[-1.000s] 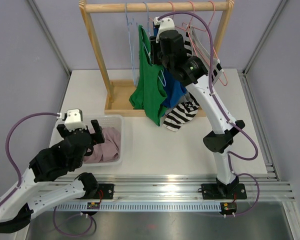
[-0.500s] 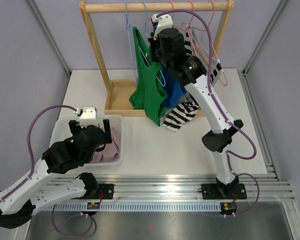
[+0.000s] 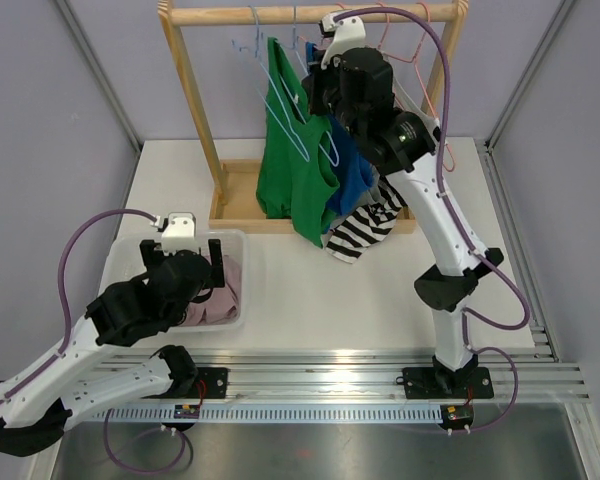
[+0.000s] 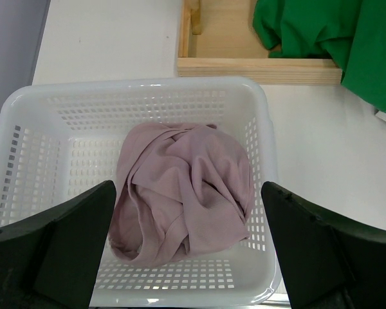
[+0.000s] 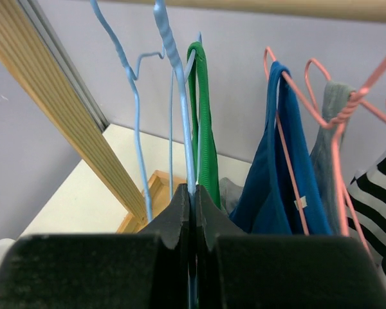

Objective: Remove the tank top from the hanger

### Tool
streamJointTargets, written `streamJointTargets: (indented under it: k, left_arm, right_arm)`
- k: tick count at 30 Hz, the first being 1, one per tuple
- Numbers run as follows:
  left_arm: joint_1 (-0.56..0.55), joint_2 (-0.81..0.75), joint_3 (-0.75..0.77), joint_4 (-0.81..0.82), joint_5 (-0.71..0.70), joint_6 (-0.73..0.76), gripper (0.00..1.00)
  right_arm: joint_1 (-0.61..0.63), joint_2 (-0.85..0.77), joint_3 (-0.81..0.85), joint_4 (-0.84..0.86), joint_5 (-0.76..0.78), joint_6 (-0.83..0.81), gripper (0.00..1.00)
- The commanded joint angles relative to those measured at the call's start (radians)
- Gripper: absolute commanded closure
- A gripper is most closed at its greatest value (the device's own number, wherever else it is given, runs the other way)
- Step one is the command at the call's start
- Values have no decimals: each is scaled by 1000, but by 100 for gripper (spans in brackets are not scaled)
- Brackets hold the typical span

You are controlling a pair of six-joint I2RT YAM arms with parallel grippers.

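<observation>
While the right pincer (image 5: 193,193) reaches up under the wooden rail (image 3: 310,14) of the clothes rack, we see its two fingers pressed together on the thin wire of a light blue hanger (image 5: 175,71). The green tank top (image 3: 290,170) is on that hanger: one strap runs up just beside the gripped wire, and the body drapes down, its lower part falling over the rack's wooden base. To its right on the same rail we see a blue garment (image 5: 270,167) on a pink hanger, and further right a black-and-white striped one (image 3: 365,232) trailing onto the desk (image 3: 320,290). Well apart from the rack, the left pincer (image 4: 186,190) hangs above a white perforated basket (image 4: 148,90), fingers spread wide and holding nothing. A crumpled mauve garment (image 4: 199,174) lies inside the basket.
</observation>
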Motion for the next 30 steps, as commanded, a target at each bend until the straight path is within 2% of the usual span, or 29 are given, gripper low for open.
streamJointTargets:
  k: [1, 7, 17, 21, 26, 30]
  left_arm:
    - [3, -12, -4, 53, 15, 11, 1]
    - [3, -32, -4, 64, 32, 17, 1]
    - [3, -110, 43, 137, 94, 77, 1]
    - [1, -74, 125, 189, 195, 95, 1]
    - [-2, 48, 209, 324, 344, 128, 1]
    - [-72, 138, 266, 447, 391, 149, 1]
  right_arm:
    - [-3, -131, -8, 130, -21, 18, 100]
    - [-1, -281, -175, 166, -73, 61, 100]
    - [-1, -648, -704, 289, -129, 113, 100]
    - [-1, -836, -878, 268, -185, 136, 100]
    - [-1, -1069, -1112, 226, -223, 159, 100]
    - [-1, -1203, -1228, 159, -263, 187, 100]
